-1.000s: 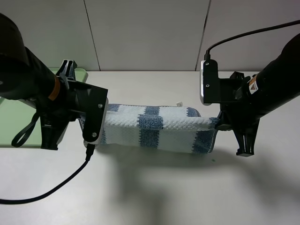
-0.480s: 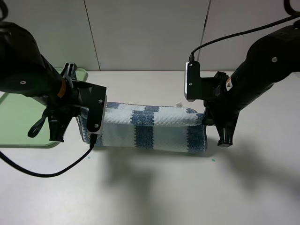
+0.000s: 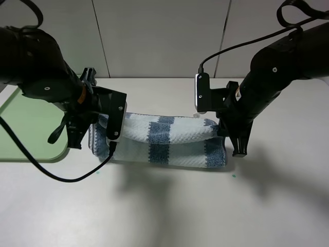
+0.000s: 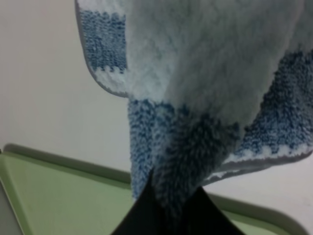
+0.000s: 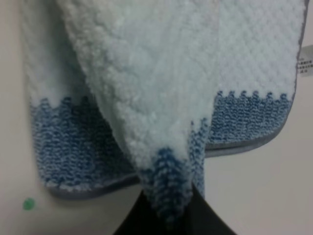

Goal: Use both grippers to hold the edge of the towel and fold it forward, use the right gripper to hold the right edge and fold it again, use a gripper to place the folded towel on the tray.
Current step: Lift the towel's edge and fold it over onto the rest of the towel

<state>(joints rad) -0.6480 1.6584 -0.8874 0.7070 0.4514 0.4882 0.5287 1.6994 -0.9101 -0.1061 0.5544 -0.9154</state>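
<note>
Square waffle-textured towel (image 3: pixel 169 140) with wide blue-grey and white stripes lay on the white counter (image 3: pixel 169 206), between the two arms, mid first fold. Lower layer was flat on the counter. The picked-up side was raised and rolled over it as a long bulge, not laid flat. Black flat-jawed left gripper (image 4: pixel 168 208) was clamped tight on a bunched blue-grey end of the cloth. Black right gripper (image 5: pixel 168 210) was pinched the same way on the opposite end. Both wrist views showed cloth squeezed between closed jaws. Thin grey hem (image 5: pixel 249 143) showed on the layer beneath. Flat pale green plastic tray (image 3: pixel 28 126) sat on the counter just beside the towel's left end, partly hidden by the left arm.

Judged progress: grasp done, forward fold roughly halfway, edge not yet released. Left to do: lay the edge down, let go, fold again from the right edge, move the folded towel onto the tray.
</note>
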